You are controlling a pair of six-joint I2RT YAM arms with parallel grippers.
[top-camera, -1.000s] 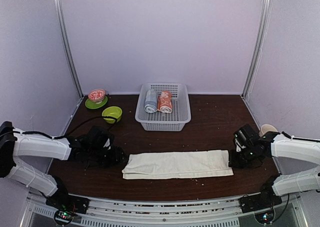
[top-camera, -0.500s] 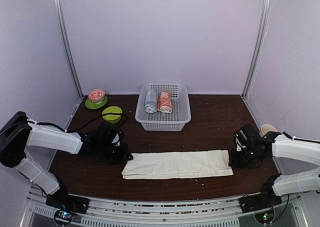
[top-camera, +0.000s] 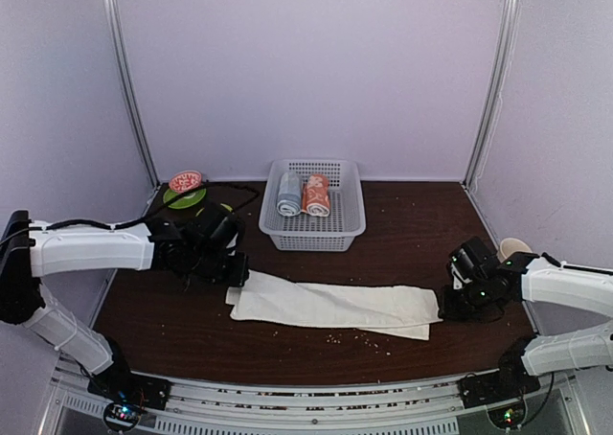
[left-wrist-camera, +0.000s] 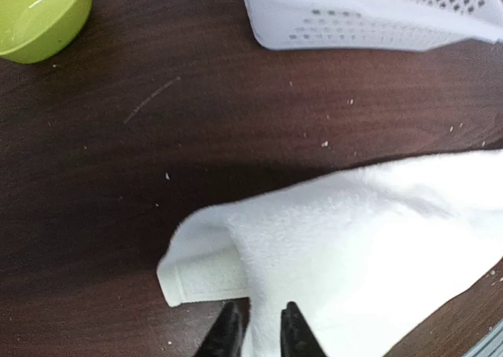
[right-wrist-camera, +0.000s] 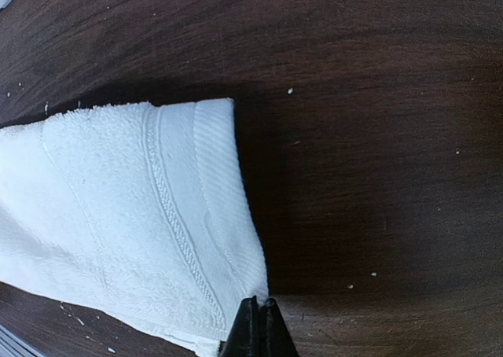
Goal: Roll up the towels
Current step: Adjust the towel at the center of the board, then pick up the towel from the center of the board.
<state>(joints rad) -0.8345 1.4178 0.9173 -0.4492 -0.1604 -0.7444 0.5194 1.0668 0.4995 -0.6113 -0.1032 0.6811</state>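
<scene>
Currently left end effector [left-wrist-camera: 259, 319] and right end effector [right-wrist-camera: 257, 310] each pinch opposite ends of the cream towel [top-camera: 335, 304].

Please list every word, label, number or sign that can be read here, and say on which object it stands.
None can be read.
Orange rolled towel in the basket: white prints, too small to tell whether any are letters.
Red bowl: white pattern, too blurred to read.
Cream towel: no label showing.
</scene>
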